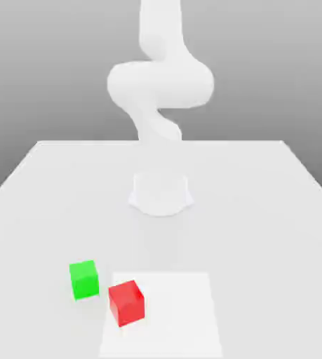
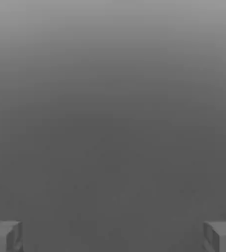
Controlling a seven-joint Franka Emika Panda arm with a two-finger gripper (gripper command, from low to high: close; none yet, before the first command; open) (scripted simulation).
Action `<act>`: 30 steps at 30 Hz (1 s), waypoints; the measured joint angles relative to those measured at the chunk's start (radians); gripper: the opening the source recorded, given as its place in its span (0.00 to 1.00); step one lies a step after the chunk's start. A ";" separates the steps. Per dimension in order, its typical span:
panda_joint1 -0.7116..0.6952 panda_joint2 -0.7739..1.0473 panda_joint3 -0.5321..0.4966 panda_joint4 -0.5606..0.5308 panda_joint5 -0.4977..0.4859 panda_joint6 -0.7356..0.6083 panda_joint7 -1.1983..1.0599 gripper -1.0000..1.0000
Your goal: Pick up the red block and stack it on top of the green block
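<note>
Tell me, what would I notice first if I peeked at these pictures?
The red block and the green block pop out, sitting close together on the pale table toward the exterior view's lower left. Behind them rises the big white robot arm, curling up from its round base.

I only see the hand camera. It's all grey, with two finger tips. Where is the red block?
Observer: The red block sits on the table, on the edge of a paler square patch, at the exterior view's left.
Operator: Where's the green one?
Observer: The green block stands to the exterior view's left of the red one, with a small gap between them.
Operator: Is anything on top of it?
Observer: No, its top is bare; the red block is not stacked yet.
</note>
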 joint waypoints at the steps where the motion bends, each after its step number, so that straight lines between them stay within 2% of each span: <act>1: 0.005 0.040 -0.011 -0.017 -0.003 0.021 -0.026 0.50; 9: 0.039 0.332 -0.096 -0.147 -0.012 0.175 -0.228 0.50; 17: 0.045 0.623 -0.153 -0.275 0.020 0.327 -0.457 0.50; 21: 0.026 0.769 -0.154 -0.332 0.046 0.406 -0.572 0.50; 26: -0.014 0.951 -0.098 -0.319 0.126 0.550 -0.647 0.50; 27: -0.028 0.984 -0.081 -0.314 0.140 0.578 -0.658 0.00; 30: -0.028 0.984 -0.081 -0.314 0.139 0.578 -0.658 0.00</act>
